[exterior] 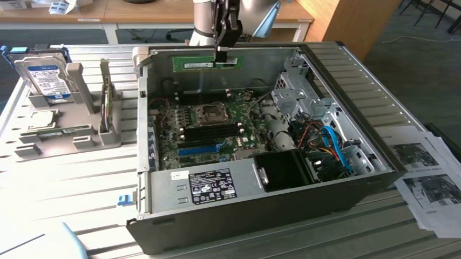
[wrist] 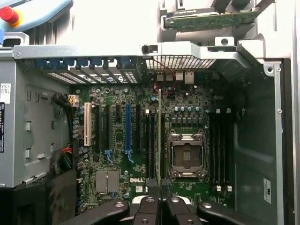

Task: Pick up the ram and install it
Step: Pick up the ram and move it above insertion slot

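My gripper (exterior: 222,55) is shut on the ram (exterior: 207,63), a narrow green stick with a white label. It hangs level above the far side of the open computer case (exterior: 374,178). In the wrist view the ram (wrist: 159,136) appears edge-on as a thin line rising from between my fingertips (wrist: 159,197). It hangs over the motherboard (wrist: 117,154), in line with the dark memory slots (wrist: 149,140) beside the empty CPU socket (wrist: 186,154). The ram is clear of the board. In the exterior view the motherboard (exterior: 209,121) lies flat inside the case below the stick.
A grey parts holder (exterior: 79,137) at the exterior view's left carries a blue-labelled hard drive (exterior: 43,78) and a square silver CPU chip (exterior: 40,120). Printed sheets (exterior: 425,172) lie to the case's right. Drive cage and cables (exterior: 317,124) fill the case's right side. A red stop button (wrist: 9,15) shows in the wrist view.
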